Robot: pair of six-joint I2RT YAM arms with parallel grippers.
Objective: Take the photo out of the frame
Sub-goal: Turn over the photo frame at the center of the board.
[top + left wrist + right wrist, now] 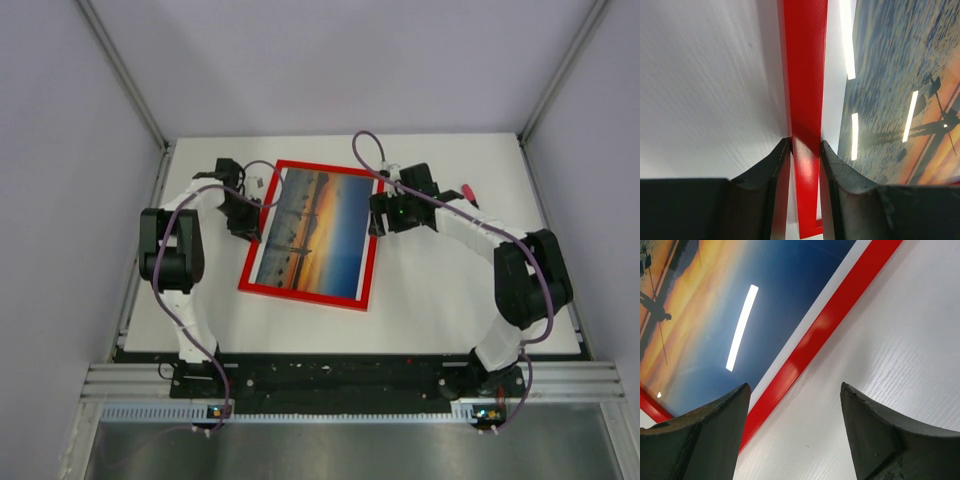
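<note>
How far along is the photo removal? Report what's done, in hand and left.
Done: nothing yet; the photo sits inside the frame, which lies face up on the table. In hand: the left end effector appears to pinch the frame's left rail; the right end effector hangs open across the right rail. Left: freeing the photo and lifting it clear, probably from the back.

1 high overhead view; 2 close downward wrist views at opposite edges of frame

White table, grey side walls
</note>
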